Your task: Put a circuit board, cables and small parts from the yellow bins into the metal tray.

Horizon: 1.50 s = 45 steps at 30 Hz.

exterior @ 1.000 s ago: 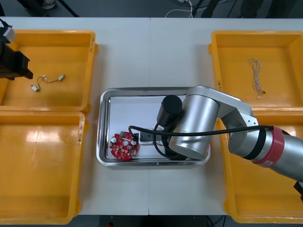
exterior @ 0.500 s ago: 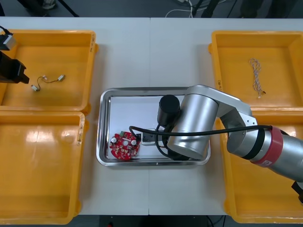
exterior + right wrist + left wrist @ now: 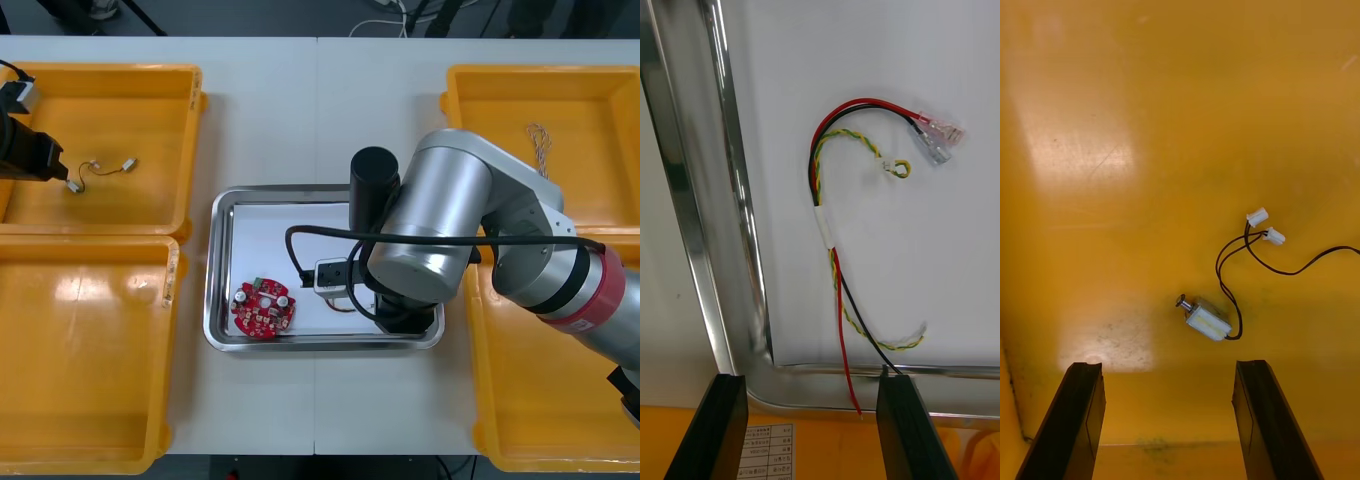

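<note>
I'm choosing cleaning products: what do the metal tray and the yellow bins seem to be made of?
Metal tray: likely polished steel; its rim is mirror-bright, while the floor looks matte white, perhaps a liner. Yellow bins: probably moulded plastic, glossy, with soft glare patches and rounded rims. The right hand hangs open over the tray, the left hand over a bin.

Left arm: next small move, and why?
Probably lower the left gripper onto the small metal part and shut: its fingers stand open above the bin, the part just beyond them. The cable lies in the tray under the open right gripper.
</note>
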Tool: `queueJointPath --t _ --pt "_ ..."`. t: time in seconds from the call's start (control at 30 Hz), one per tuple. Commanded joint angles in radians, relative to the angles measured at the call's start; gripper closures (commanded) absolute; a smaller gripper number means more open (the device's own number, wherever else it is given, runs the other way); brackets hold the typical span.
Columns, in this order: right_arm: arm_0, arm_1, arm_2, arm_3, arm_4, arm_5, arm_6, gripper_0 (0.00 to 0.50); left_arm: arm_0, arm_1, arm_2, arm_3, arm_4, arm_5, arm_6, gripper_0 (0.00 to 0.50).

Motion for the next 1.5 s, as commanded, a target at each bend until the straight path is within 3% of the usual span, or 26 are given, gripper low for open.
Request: queueJointPath --t 0.03,0.17,0.53,0.97,1.23,1.27,1.3,1.33,1.37,1.5 --pt "-0.053 0.010 -0.107 -0.048 -0.059 0.010 -0.012 0.000 -0.051 -0.022 0.000 0.018 0.000 -0.036 -0.014 0.000" --pt "-0.067 -0.018 -0.173 -0.060 -0.130 0.010 -0.023 0.000 -0.051 -0.037 0.000 0.033 -0.003 -0.058 -0.014 0.000" --pt "-0.076 -0.162 -0.373 -0.063 -0.308 0.010 -0.113 0.000 -0.051 -0.056 -0.044 0.081 -0.009 -0.133 -0.025 0.000" --pt "-0.076 -0.283 -0.502 -0.076 -0.288 0.010 -0.316 0.000 -0.045 -0.056 -0.086 0.120 0.033 -0.176 -0.036 0.000" --pt "-0.083 -0.308 -0.595 0.052 -0.251 0.010 -0.365 0.000 -0.040 -0.056 -0.096 0.122 0.039 -0.191 -0.037 0.000" --pt "-0.086 -0.309 -0.604 0.066 -0.240 0.010 -0.366 0.000 -0.039 -0.054 -0.096 0.122 0.039 -0.191 -0.037 0.042" --pt "-0.089 -0.311 -0.609 0.073 -0.234 0.010 -0.368 0.000 -0.040 -0.056 -0.096 0.122 0.040 -0.191 -0.039 0.136" --pt "-0.092 -0.311 -0.618 0.092 -0.222 0.010 -0.368 0.000 -0.039 -0.054 -0.096 0.122 0.040 -0.191 -0.039 0.345" --pt "-0.096 -0.311 -0.624 0.110 -0.213 0.010 -0.369 0.000 -0.039 -0.056 -0.096 0.122 0.040 -0.189 -0.039 0.490" --pt "-0.112 -0.312 -0.647 0.174 -0.191 0.010 -0.369 0.000 -0.039 -0.056 -0.096 0.122 0.042 -0.189 -0.042 0.500"
